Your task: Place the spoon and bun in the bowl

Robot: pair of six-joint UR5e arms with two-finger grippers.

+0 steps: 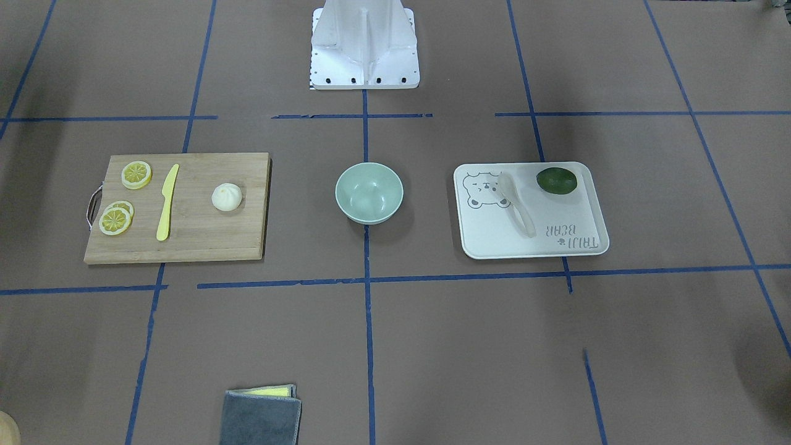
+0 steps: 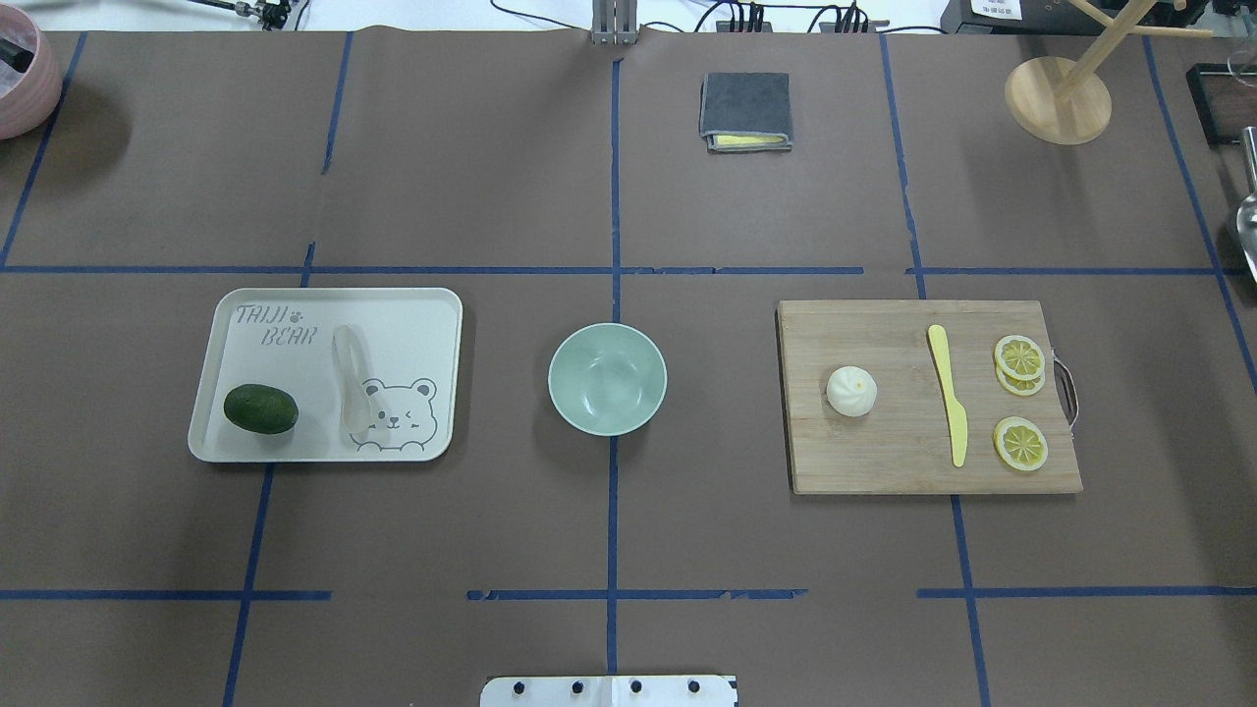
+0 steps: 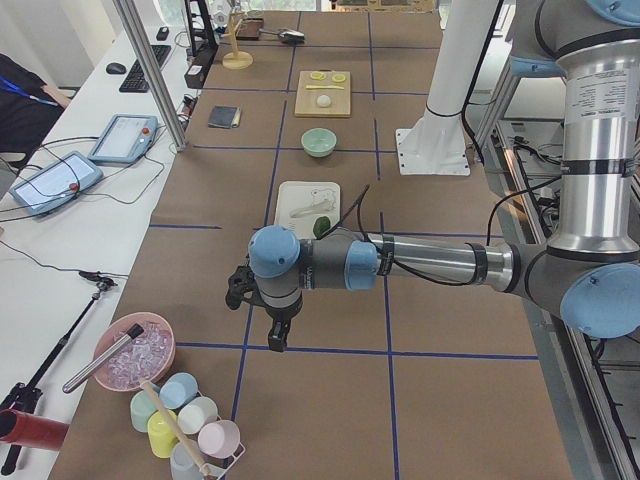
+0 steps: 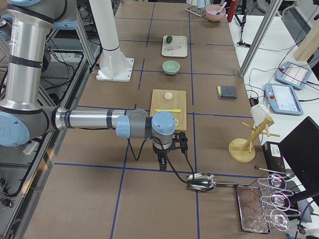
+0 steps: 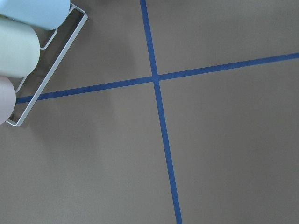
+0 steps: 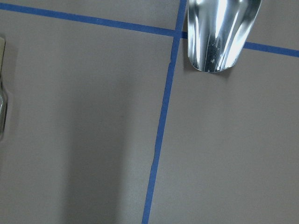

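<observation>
Pickup has not begun: the pale beige plastic spoon lies on the white rectangular bear-print tray at the overhead view's left, the small white pleated steamed bun on the wooden cutting board at right, and the round mint-green bowl sits between them. Next I must reach over one. My left gripper and right gripper hang low on outstretched arms, well away; both stand wide open.

Probably robotics lab: tape-gridded table, teach pendants alongside.
</observation>
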